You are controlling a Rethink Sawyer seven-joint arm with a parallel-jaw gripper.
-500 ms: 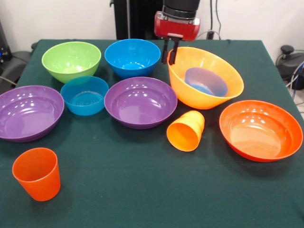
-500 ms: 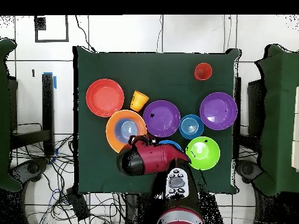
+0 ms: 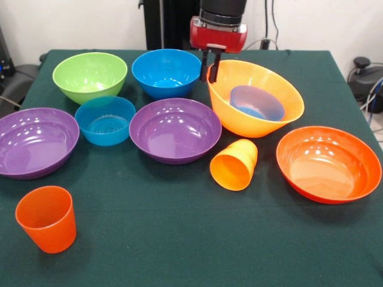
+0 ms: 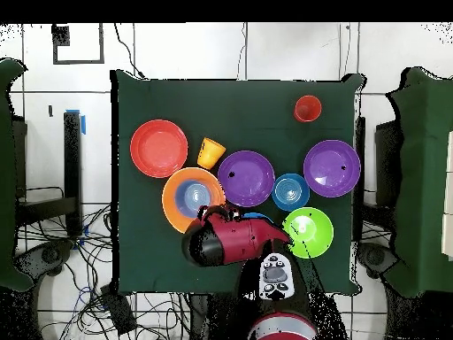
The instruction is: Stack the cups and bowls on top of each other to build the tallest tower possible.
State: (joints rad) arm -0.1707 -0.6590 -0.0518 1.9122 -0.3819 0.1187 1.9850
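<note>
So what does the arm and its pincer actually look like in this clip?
The pincer has two thin dark fingers hanging from a glossy red block with a grey plate on its face, under a black cylindrical wrist. From overhead the arm is a bulky red casing with black joints and a pale grey button panel near the base.

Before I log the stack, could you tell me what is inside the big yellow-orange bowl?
One small translucent blue bowl sits inside the yellow-orange bowl, tilted toward the camera. Whether anything lies beneath it cannot be seen.
</note>
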